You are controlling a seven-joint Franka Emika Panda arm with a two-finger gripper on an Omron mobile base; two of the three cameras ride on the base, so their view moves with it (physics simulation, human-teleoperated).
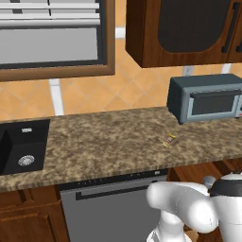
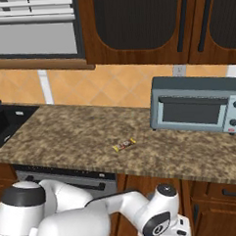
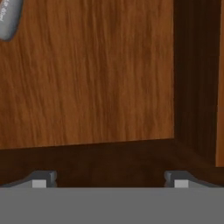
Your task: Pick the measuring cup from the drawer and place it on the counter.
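The hand view looks down into the reddish-brown wooden drawer (image 3: 92, 74), onto its flat floor and a dark side wall at the right. A pale grey rounded piece, part of the measuring cup (image 3: 8, 19), pokes in at the top left corner, mostly cut off by the frame. My gripper (image 3: 110, 179) is open, its two fingertips (image 3: 41, 180) far apart at the bottom with nothing between them, well away from the cup. The speckled granite counter (image 1: 108, 137) (image 2: 76, 134) runs above, and my arm bends down below its front edge.
A grey toaster oven stands at the counter's right. A small yellow-orange packet (image 1: 168, 140) (image 2: 124, 145) lies mid-counter. The black sink (image 1: 21, 146) (image 2: 5, 123) is at the left. The grey dishwasher front (image 1: 113, 208) sits under the counter.
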